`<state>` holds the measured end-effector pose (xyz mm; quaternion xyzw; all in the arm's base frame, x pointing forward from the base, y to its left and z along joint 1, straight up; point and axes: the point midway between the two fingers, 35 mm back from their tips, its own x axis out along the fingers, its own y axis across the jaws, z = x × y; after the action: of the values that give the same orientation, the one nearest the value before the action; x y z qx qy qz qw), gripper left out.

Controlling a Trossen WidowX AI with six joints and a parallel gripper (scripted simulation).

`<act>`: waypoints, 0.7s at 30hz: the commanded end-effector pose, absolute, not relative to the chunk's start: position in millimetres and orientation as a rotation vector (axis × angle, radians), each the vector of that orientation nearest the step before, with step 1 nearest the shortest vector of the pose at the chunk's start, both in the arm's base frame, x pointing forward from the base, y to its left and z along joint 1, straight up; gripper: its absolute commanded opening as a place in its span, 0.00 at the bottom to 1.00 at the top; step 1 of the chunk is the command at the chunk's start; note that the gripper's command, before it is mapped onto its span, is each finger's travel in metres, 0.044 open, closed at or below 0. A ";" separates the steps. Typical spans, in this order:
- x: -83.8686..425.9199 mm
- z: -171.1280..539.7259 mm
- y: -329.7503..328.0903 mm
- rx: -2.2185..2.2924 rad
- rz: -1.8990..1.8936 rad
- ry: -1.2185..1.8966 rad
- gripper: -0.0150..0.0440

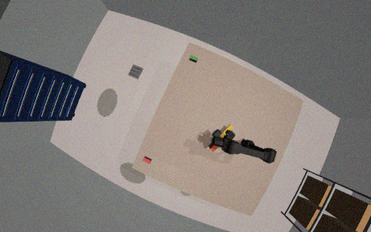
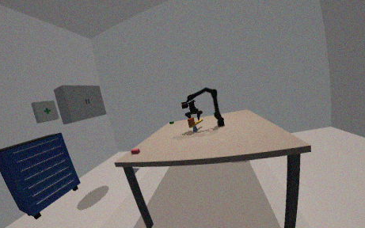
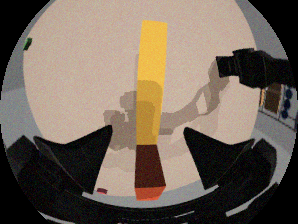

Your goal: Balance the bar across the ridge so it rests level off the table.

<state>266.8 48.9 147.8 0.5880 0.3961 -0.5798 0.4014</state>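
Observation:
The yellow bar (image 1: pixel 227 130) (image 2: pixel 199 122) (image 3: pixel 153 55) has a red-orange block (image 1: pixel 213 148) (image 2: pixel 191 122) (image 3: pixel 149 193) at one end. The bar lies above a small blue-grey ridge (image 2: pixel 195 129), which is mostly hidden from above. In the exterior view the yellow end shows higher than the part by the block; whether the bar is truly level I cannot tell. My gripper (image 2: pixel 193 116) (image 3: pixel 149 130) is open wide and empty. Its fingers stand on either side of the bar, clear of it, just above it in the exterior view.
A green block (image 1: pixel 193 59) (image 2: pixel 172 123) (image 3: pixel 28 43) lies near the far corner of the table (image 1: pixel 237 89) (image 2: pixel 233 138). A red block (image 1: pixel 147 159) (image 2: pixel 135 151) (image 3: pixel 102 191) lies near another corner. A blue drawer cabinet (image 1: pixel 39 93) (image 2: pixel 39 174) stands on the floor off the table.

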 end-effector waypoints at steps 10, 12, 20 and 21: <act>263.7 213.8 48.3 1.498 -1.451 0.994 1.00; 263.7 213.8 48.3 1.498 -1.451 0.994 1.00; 263.7 213.8 48.3 1.498 -1.451 0.994 1.00; 263.7 213.8 48.3 1.498 -1.451 0.994 1.00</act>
<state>263.9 48.4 213.6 0.5935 0.3937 -0.5740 0.4041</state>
